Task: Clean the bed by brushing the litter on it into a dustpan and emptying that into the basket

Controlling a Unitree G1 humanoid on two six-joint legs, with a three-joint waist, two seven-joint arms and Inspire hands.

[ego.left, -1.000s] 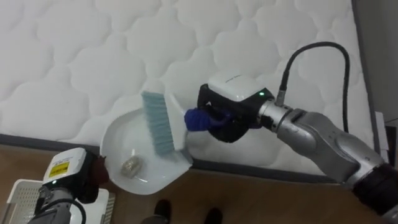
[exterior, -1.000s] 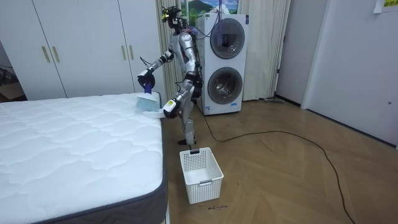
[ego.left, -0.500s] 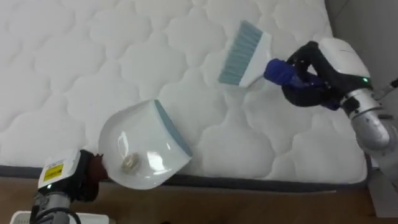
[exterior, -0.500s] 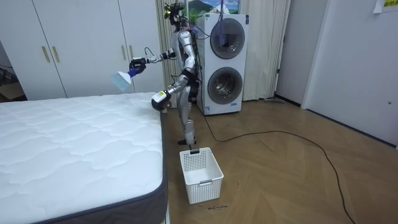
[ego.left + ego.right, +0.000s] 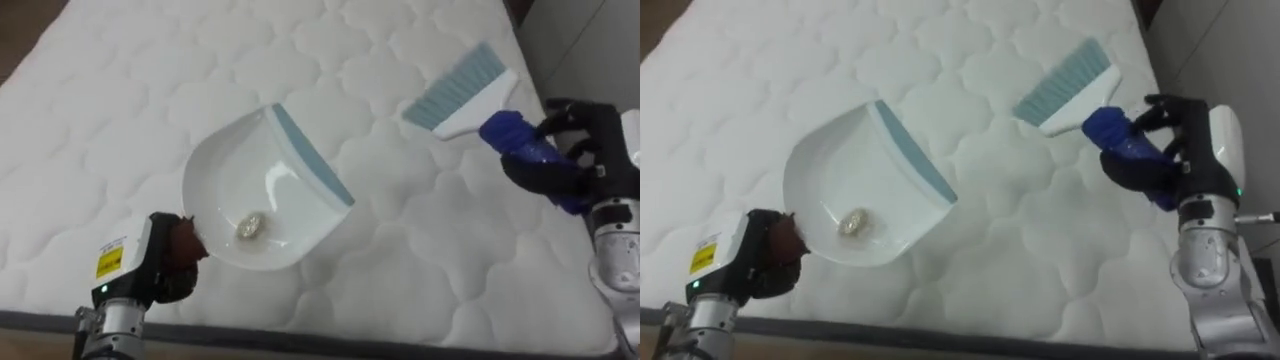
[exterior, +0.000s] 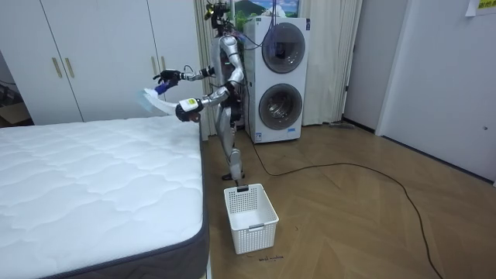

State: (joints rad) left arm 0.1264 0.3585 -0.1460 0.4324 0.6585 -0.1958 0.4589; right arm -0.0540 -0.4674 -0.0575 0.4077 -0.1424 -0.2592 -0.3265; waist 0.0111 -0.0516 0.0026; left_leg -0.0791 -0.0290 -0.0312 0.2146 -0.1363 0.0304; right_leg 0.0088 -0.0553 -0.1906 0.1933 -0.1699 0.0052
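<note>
While the left hand (image 5: 165, 262) grips a white dustpan (image 5: 262, 190) holding a crumpled scrap (image 5: 250, 227) above the bed (image 5: 120, 120), the right hand (image 5: 575, 160) clasps a brush (image 5: 462, 92); tilting the dustpan could spill the scrap out.

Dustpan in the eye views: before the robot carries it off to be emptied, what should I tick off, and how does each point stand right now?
1. Scrap inside the dustpan: ok, it lies in the bowl near the handle end.
2. Left hand curled round the dustpan's handle: ok.
3. Dustpan's lip kept higher than its bowl: cannot tell.
4. Brush clear of the dustpan: ok, the right hand holds it by the blue handle, apart and to the right.
5. Mattress free of more scraps: ok for the part in view.
6. Basket ready: ok, upright on the floor beside the bed.
</note>
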